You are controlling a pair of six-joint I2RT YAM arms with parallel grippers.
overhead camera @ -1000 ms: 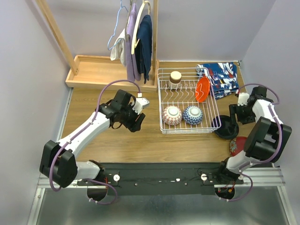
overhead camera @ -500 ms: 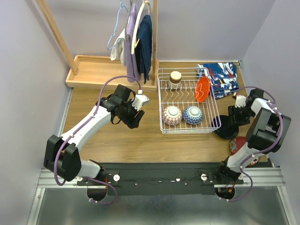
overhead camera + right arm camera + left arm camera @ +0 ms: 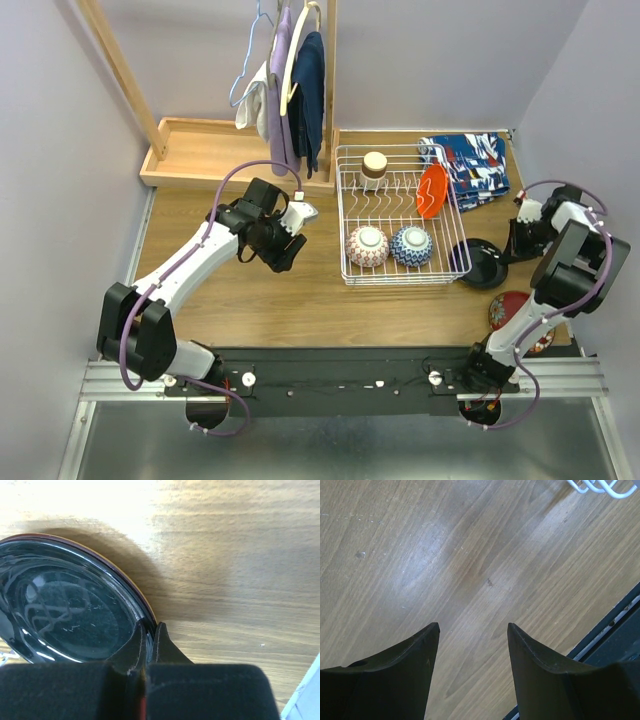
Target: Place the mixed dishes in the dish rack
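Note:
The glossy black plate [image 3: 482, 264] [image 3: 65, 610] lies on the table just right of the dish rack [image 3: 343, 215]. My right gripper [image 3: 513, 250] [image 3: 149, 625] is shut on the plate's right rim, one finger inside and one outside. In the rack stand a tan cup [image 3: 374, 165], an orange plate [image 3: 431, 190], a red-white bowl [image 3: 367, 245] and a blue bowl [image 3: 411, 244]. A dark red plate [image 3: 507, 310] lies near the right arm's base. My left gripper [image 3: 283, 256] [image 3: 472, 626] hangs open over bare wood left of the rack.
A blue-red cloth [image 3: 470, 165] lies behind the rack at the right. A shallow wooden tray [image 3: 200, 150] and hanging clothes [image 3: 295, 85] stand at the back left. A rack corner [image 3: 600, 486] shows in the left wrist view.
My right gripper has closed on the black plate's rim. The left arm shifted slightly up and left, jaws unchanged.

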